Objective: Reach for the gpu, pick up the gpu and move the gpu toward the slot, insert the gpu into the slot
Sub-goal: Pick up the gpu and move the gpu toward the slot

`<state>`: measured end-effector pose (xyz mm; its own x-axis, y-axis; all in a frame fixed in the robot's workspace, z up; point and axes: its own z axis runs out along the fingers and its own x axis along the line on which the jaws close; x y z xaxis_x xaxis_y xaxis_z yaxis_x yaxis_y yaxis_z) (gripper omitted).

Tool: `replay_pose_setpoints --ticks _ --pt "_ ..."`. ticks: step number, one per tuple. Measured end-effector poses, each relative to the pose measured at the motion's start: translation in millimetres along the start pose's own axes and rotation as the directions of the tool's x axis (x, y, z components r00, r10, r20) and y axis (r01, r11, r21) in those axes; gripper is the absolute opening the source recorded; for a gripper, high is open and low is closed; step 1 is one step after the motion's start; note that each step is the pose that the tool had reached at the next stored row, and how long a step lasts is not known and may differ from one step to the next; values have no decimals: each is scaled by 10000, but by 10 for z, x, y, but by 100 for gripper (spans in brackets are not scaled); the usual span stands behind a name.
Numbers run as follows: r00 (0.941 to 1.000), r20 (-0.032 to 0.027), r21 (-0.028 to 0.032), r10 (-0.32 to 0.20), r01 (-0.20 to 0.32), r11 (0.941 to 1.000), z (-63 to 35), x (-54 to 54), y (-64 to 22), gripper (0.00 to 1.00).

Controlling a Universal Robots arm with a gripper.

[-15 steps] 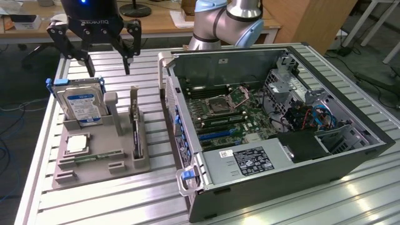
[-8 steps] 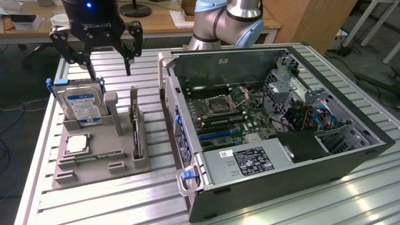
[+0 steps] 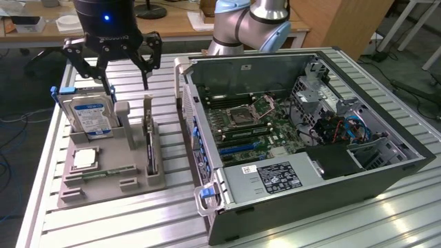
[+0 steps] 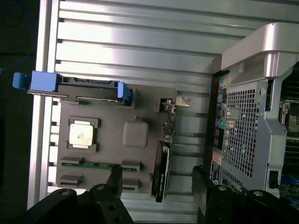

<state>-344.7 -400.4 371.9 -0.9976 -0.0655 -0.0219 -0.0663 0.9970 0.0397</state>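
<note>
The end effector point(image 3: 128, 83) hung released above the upright gpu point(image 3: 148, 139), at the case's point(image 3: 331, 199) nine o'clock in the exterior view.

Hard drive point(image 3: 91, 114): stood upright below the jaws.
Processor chip point(image 3: 84, 158): lay flat, lower still.
Computer case point(image 3: 310, 206): stood open, well aside.

gpu point(image 3: 148, 147) on edge, in holder point(image 3: 127, 152)

Legible text: ROBOTIQ, on the gripper.
</note>
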Motion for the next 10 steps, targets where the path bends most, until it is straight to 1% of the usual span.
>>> replay_pose_setpoints --ticks 2,4,5,8,10 --pt "10000 -1 8 -6 6 10000 29 -8 -35 71" --pt "10000 -8 76 -6 6 10000 38 -32 -41 71" --pt "10000 -7 85 -5 5 10000 44 -56 -43 71" --pt "10000 -4 88 36 -36 10000 64 -85 -57 71" --pt "10000 -5 88 50 -50 9999 82 -82 -95 71"
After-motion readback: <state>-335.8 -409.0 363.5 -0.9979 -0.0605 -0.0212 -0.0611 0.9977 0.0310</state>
